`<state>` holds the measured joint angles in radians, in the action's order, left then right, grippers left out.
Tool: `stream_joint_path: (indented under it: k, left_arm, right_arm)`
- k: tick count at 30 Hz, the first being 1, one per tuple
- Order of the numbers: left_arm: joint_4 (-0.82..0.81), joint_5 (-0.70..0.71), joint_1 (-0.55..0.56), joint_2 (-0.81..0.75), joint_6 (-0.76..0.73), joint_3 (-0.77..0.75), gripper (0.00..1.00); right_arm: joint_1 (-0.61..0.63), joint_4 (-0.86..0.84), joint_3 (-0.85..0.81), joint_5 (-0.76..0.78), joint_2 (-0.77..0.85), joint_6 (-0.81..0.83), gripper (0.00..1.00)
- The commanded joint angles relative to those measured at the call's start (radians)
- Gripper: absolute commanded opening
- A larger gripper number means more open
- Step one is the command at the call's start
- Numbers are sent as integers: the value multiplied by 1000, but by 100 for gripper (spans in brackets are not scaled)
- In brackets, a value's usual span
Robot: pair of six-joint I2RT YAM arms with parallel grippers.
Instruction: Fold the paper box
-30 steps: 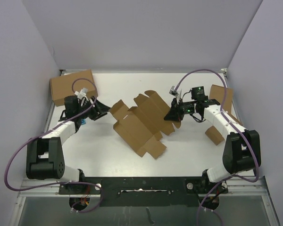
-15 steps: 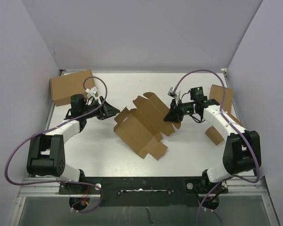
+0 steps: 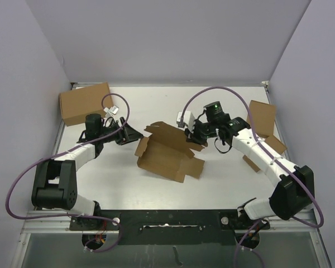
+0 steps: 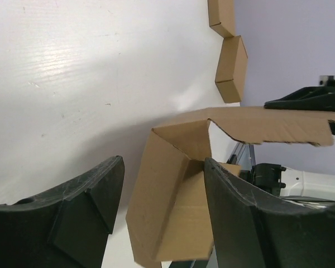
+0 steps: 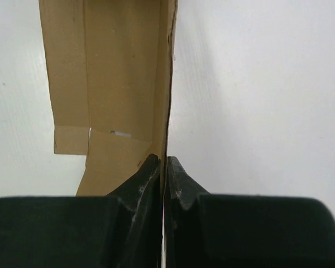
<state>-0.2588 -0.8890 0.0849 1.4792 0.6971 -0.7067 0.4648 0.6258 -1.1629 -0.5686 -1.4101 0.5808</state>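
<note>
**Two pincers at a half-folded box**

From above, we see the paper box (image 3: pixel 166 156) lying half-folded in the middle of the white desk (image 3: pixel 223 184). The left pincer (image 3: pixel 133 134) is at the box's left end. The right pincer (image 3: pixel 193 137) is at the far right edge of the box. A big brown carton (image 3: pixel 85 103) sits in the far left corner. A small closed box (image 3: pixel 261 116) and a second small box (image 3: pixel 252 162) sit on the right side.

From the left wrist, we see the left pincer (image 4: pixel 163 167) standing wide, with a folded corner of the paper box (image 4: pixel 173 218) between its fingers. We cannot tell if they touch it.

From the right wrist, we see the right pincer (image 5: pixel 163 163) squeezed tight on the thin edge of a flap of the paper box (image 5: pixel 123 72).
</note>
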Motion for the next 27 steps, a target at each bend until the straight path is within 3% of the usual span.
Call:
stream_joint_path:
  k: [1,9,16,23,27]
  left_arm:
    - [-71,-1,-5,-54,-13,3,57]
    - [-120,29,-11,-38,1,-3,59]
    - [-15,132,-6,-135,-46,60,60]
    - [256,428,70,-557,7,220,59]
    - [292,493,144,-797,170,316,57]
  right_arm:
    - [77,28,-105,257,70,166,0]
    - [205,-3,-90,498,100,320,0]
    - [212,62,-96,416,112,280,0]
    - [212,126,-92,339,135,236,0]
    - [214,128,-79,315,129,209,0]
